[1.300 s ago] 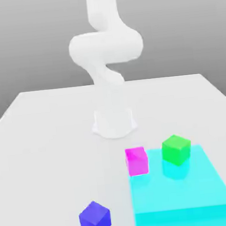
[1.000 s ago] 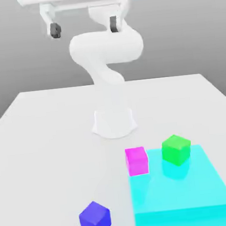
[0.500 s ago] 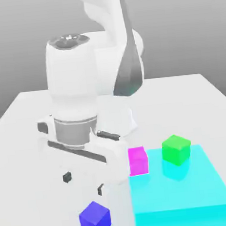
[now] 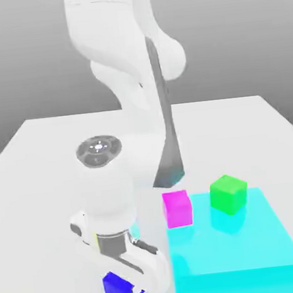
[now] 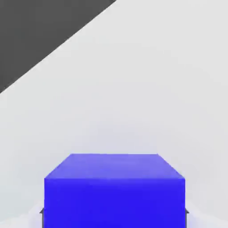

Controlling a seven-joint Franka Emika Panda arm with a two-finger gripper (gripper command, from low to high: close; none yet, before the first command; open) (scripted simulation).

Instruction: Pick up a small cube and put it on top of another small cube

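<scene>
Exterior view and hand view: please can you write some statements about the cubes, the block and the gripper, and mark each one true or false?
The gripper is closed on the blue cube. True.
The magenta cube is gripped. False: the blue cube is.
The magenta cube is at the exterior view's left of the green cube. True.
The big block is yellow. False: it is cyan.

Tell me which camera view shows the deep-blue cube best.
The hand view: the deep-blue cube looms large there, fingertips against two opposite sides. The exterior view shows it partly covered by the gripper, left of the cyan block.
</scene>
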